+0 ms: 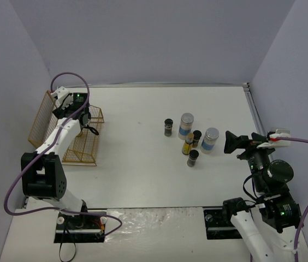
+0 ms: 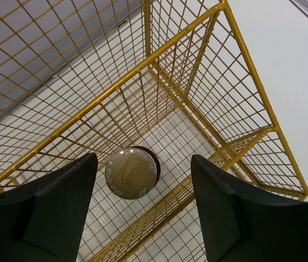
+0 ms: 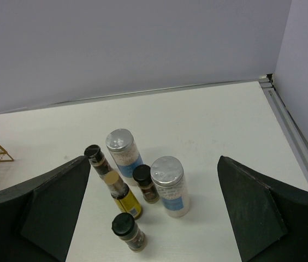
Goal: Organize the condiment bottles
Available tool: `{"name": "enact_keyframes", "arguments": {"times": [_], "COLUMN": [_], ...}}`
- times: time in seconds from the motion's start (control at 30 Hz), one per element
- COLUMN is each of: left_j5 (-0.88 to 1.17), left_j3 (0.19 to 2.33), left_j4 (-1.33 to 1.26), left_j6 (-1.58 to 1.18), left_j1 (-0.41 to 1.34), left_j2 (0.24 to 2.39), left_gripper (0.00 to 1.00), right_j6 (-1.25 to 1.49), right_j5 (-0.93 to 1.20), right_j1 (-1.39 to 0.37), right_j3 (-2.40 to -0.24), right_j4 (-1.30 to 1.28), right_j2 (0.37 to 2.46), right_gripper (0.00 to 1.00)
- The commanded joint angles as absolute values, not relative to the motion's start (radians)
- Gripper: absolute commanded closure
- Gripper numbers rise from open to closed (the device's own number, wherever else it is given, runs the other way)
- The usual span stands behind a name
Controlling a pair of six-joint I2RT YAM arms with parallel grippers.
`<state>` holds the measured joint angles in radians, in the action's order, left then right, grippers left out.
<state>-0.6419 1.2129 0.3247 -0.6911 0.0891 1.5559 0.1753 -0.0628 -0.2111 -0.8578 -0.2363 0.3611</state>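
You are looking at a robotics lab test cell: a white tabletop point(image 1: 143, 169) boxed in by plain grey walls point(image 1: 154, 38). A left arm point(image 1: 61, 134) and a right arm point(image 1: 268, 174), trailing purple cables point(image 1: 11, 188), are bolted at its near edge.

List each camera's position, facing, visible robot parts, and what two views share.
Top external: above and behind the bases, looking down on the table; left arm and right arm show.
Left wrist: above the gold wire rack, looking down at a tan-capped bottle inside; its jaws flank it, apart.
Right wrist: over the table's right side, facing the six-bottle cluster; its wide jaws frame the edges.
Shared: top external and right wrist both show that cluster; the rack shows in all three.
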Motion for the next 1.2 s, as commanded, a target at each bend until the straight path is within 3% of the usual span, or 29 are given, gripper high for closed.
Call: {"name": "enact_keyframes", "arguments": {"times": [0.0,0.17,0.27,0.4,0.63,0.77,0.9,1.17], "left_j5": [-0.591,-0.494,-0.398,-0.232,0.273,0.25,0.244,0.229], "left_j3": [1.277,1.32,1.325,1.317,1.243,1.231,1.166,1.323], "left_j4": [0.332,0.41,0.426,0.436,0.36,0.301,0.037,-0.16], "left_j6": [-0.697,-0.678,-0.647,-0.558,-0.402,-0.318,-0.34,-0.258], "left_j1": [0.081,0.081,0.081,0.083,0.159,0.417,0.602,0.829], "left_j2": [1.493,1.446,1.386,1.308,1.215,1.232,1.302,1.57], "left_gripper": [0.25,0.08,0.03,0.03,0.03,0.03,0.03,0.03], "right_j6": [0.172,0.172,0.17,0.17,0.17,0.17,0.17,0.173], "right_j5": [-0.061,-0.06,-0.058,-0.055,-0.049,-0.043,-0.037,-0.028], "right_j1": [-0.219,-0.219,-0.219,-0.219,-0.219,-0.219,-0.219,-0.219], "right_j3": [-0.859,-0.866,-0.875,-0.886,-0.892,-0.9,-0.908,-0.901], "right_j4": [-0.153,-0.155,-0.155,-0.156,-0.155,-0.156,-0.156,-0.158], "right_j2": [0.366,0.37,0.371,0.374,0.396,0.416,0.431,0.423], "right_gripper": [0.0,0.0,0.0,0.0,0.0,0.0,0.0,0.0]}}
